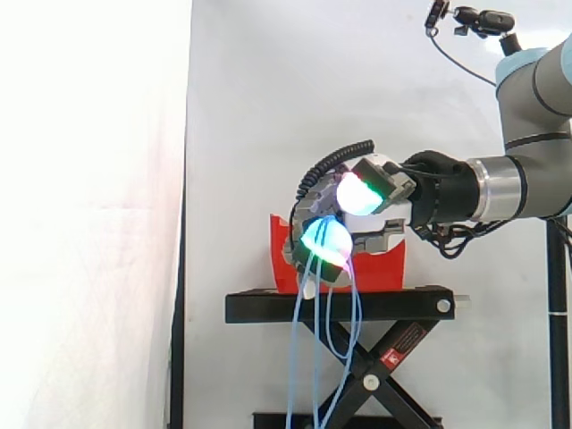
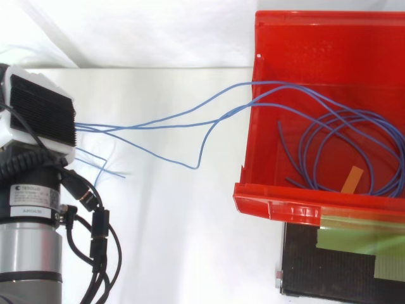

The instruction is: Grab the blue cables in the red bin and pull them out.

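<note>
Blue cables strung between red bin and hand.
The blue cables (image 2: 114,128) coil inside the red bin (image 2: 278,206), pass over its wall and run level to the hand (image 1: 375,201), well apart from the bin, whose fingers (image 1: 323,237) are clenched round them. Loose lengths hang from the glowing pads past the black stand (image 1: 340,306) carrying the bin.
</note>
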### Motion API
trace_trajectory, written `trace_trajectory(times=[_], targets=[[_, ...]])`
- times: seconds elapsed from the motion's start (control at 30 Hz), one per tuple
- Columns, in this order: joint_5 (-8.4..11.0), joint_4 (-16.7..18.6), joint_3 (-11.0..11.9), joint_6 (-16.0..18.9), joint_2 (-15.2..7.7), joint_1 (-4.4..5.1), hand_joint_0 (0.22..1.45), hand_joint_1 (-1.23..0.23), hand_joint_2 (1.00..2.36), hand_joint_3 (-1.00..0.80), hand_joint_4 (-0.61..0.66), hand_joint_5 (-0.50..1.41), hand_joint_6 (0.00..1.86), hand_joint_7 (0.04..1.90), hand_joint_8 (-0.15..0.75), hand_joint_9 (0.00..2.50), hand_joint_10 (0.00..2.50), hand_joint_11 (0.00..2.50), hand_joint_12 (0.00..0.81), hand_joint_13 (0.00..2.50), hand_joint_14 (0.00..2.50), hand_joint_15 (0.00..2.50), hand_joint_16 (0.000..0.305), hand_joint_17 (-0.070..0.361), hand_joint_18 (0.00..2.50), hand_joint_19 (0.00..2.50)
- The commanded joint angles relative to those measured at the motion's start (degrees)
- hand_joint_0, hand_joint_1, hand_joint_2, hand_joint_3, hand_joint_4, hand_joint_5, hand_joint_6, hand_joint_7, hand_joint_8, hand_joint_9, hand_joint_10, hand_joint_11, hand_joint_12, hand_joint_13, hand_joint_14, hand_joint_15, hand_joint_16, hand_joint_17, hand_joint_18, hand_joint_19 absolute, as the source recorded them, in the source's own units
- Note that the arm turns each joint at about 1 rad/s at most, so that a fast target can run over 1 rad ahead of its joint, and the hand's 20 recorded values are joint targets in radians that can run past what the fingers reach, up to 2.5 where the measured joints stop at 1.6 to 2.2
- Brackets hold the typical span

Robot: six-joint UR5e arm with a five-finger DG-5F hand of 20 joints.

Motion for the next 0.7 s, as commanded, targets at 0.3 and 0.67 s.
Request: trace_trajectory(times=[0.3, 0.67], targets=[[0.09, -0.02, 0.01, 0.00, 0.02, 0.00, 0.67, -0.73, 1.00, -1.00, 0.25, 0.84, 0.21, 0.65, 0.406, 0.78, 0.20, 1.41, 0.466, 1.13, 0.01, 1.17, 0.049, 0.111, 0.58, 0.74], [0.00, 0.06, 0.09, 0.00, 0.02, 0.00, 0.63, -0.71, 1.00, -1.00, 0.26, 0.87, 0.17, 0.68, 0.406, 0.93, 0.09, 1.48, 0.499, 1.18, 0.01, 1.17, 0.052, 0.117, 0.63, 0.72]])
